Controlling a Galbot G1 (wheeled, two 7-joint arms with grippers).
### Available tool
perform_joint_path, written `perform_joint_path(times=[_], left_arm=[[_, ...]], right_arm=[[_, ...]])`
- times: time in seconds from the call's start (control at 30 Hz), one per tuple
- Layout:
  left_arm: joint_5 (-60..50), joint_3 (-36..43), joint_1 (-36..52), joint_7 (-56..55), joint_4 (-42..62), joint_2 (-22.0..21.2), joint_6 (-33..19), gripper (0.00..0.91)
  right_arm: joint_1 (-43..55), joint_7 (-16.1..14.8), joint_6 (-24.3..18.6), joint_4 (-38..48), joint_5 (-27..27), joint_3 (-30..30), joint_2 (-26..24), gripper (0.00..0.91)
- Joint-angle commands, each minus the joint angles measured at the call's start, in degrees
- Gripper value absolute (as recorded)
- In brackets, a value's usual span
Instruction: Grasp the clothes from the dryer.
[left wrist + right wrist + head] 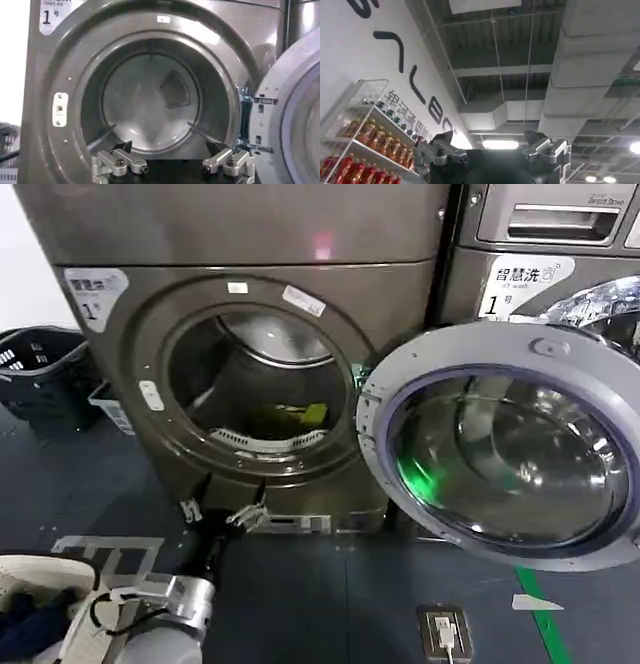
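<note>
The dryer point(130, 364) is a bronze-grey front loader with a "1" label, and its round glass door point(505, 446) is swung open to the right. The clothes point(290, 419), a small yellow-green bundle, lie on the drum floor inside the porthole. My left gripper point(218, 514) hovers just below the porthole's lower rim, in front of the machine. In the left wrist view the left gripper point(170, 150) is open, facing the drum point(150, 95) with nothing between its fingers. My right gripper point(490, 140) is open and parked, pointing up at a ceiling.
A dark laundry basket point(40, 374) and a white crate point(112, 409) stand left of the dryer. A cream basket point(20, 579) with navy clothes sits at the bottom left. A neighbouring machine point(540, 244) is on the right. A floor socket point(445, 631) and green tape point(542, 614) mark the floor.
</note>
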State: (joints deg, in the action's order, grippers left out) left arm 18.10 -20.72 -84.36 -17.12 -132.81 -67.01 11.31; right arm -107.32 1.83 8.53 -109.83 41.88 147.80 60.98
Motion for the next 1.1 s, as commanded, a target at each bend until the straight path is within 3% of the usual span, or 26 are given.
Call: perform_joint_path(times=[0.03, 0.47, 0.6, 0.8, 1.1], left_arm=[[0.0, 0.0, 0.0, 0.0, 0.1, 0.0, 0.1, 0.907], [1.0, 0.3, 3.1, 0.3, 2.7, 0.2, -0.2, 0.907], [2.1, 1.0, 13.8, 0.9, 10.7, -1.6, -0.5, 0.907], [2.1, 4.0, 29.2, 3.3, 27.2, -4.3, -1.9, 0.907], [1.3, 6.6, 49.9, 8.1, 54.9, -8.5, -6.7, 0.907]], right_arm=[[0.0, 0.0, -0.4, 0.0, 0.0, 0.1, 0.0, 0.907], [-0.7, 0.0, 1.4, -0.1, 0.1, 1.4, 0.1, 0.907], [-0.7, 1.7, 0.2, -0.4, 2.7, 1.8, -0.1, 0.907], [-1.0, 1.1, 1.3, -1.7, 5.0, 3.2, -0.5, 0.907], [-1.5, -0.1, -1.3, -2.1, 6.5, 4.6, -0.9, 0.907]])
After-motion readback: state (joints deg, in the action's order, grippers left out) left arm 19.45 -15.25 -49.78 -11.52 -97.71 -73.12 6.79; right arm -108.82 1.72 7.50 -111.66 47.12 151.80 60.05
